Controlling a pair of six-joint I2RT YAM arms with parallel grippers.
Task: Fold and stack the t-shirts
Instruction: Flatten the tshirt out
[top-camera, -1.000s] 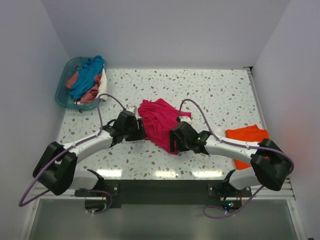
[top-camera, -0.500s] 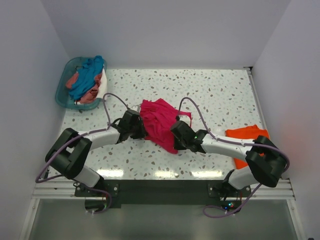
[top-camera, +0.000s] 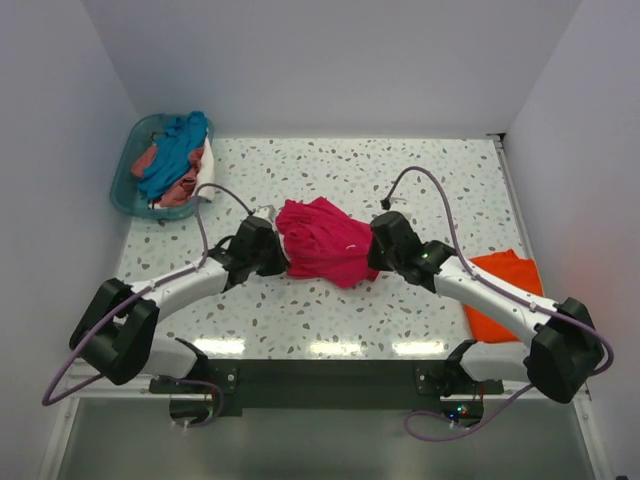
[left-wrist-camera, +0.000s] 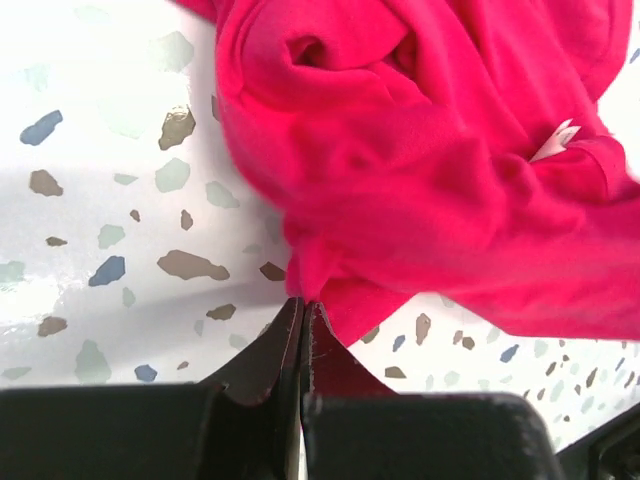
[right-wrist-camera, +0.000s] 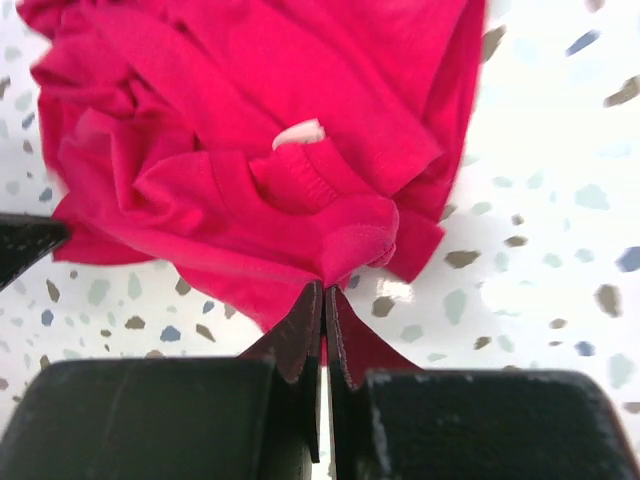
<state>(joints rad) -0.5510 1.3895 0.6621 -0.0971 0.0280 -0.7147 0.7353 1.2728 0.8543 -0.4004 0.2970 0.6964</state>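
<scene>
I see the magenta t-shirt (top-camera: 325, 240) bunched mid-table, its long axis running left to right between my grippers; soft, creased cotton, white neck label (right-wrist-camera: 299, 133) showing. Left gripper (left-wrist-camera: 301, 305) and right gripper (right-wrist-camera: 324, 292) each pinch a fold of it

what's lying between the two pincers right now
The bunched magenta-pink cotton t-shirt fills the whole stretch between the left pincer and the right pincer, each shut on one side of it; the top external view shows this.
</scene>
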